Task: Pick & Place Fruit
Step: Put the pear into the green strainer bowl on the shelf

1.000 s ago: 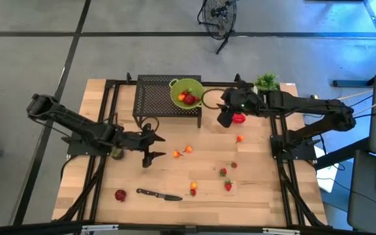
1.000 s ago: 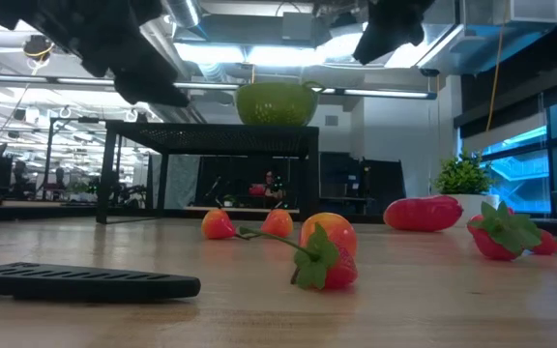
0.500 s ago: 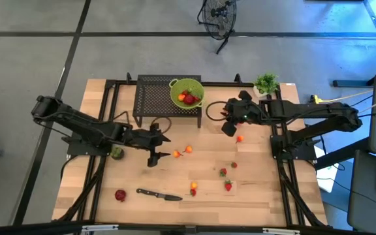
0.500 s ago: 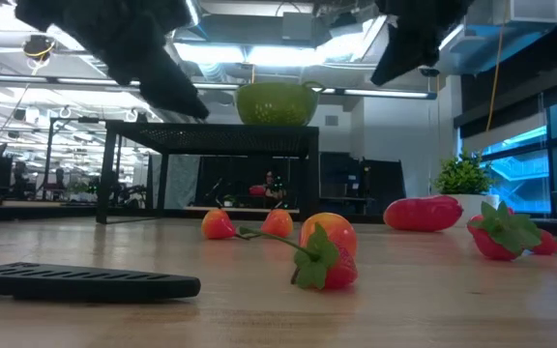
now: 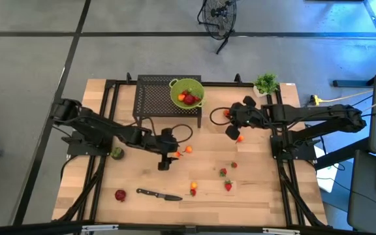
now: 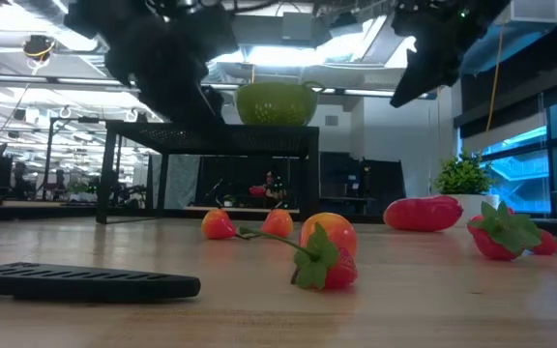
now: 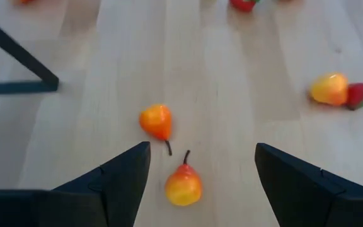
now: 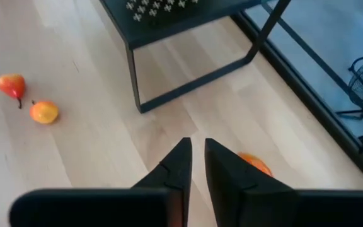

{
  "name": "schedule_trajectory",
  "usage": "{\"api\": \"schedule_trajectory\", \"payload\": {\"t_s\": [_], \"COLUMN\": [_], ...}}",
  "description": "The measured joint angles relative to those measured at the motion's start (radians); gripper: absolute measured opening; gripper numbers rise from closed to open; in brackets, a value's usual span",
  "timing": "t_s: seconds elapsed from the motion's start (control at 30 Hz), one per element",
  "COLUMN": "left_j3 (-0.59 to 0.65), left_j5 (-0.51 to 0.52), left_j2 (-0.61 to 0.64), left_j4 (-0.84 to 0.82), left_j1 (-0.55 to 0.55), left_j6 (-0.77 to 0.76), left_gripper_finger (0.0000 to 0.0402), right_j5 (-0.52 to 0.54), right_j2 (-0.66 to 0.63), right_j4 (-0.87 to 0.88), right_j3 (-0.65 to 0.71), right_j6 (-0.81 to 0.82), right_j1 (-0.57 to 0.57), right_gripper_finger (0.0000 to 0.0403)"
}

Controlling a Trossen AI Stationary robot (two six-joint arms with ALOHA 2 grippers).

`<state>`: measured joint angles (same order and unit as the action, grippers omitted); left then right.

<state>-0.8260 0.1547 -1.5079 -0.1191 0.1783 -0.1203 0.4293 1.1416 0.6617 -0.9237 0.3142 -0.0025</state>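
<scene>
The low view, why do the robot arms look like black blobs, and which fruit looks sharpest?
In the low view, bright ceiling lights behind the arms turn them into dark shapes; the knife handle nearest the camera looks soft, while the orange-red fruit in the middle looks sharpest; the room behind is hazy.

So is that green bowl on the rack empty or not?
Not empty. From above, the green bowl on the black rack holds a few red fruit pieces.

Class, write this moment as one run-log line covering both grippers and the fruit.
left gripper: open above two orange-yellow pears | right gripper: nearly shut, empty, above orange fruit | green bowl: holds fruit
</scene>
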Motion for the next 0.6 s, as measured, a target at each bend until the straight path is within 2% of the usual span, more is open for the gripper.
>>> {"api": "schedule_trajectory", "payload": {"t_s": [0.37, 0.6], "left_j3": [-0.006, -0.005], "left_j5": [0.011, 0.034], "left_j2": [-0.125, -0.183], "left_j4": [-0.014, -0.012], "left_j1": [0.000, -0.004], "left_j6": [-0.042, -0.034], "left_gripper_finger": [0.0281, 0.0282], "right_j5": [-0.003, -0.003], "right_j2": [0.000, 0.000], "right_j4": [-0.029, -0.036], "right_j3": [0.009, 0.009], "right_j6": [0.006, 0.003], "right_j1": [0.000, 0.000], "right_gripper_finger": [0.0029, 0.0034]}}
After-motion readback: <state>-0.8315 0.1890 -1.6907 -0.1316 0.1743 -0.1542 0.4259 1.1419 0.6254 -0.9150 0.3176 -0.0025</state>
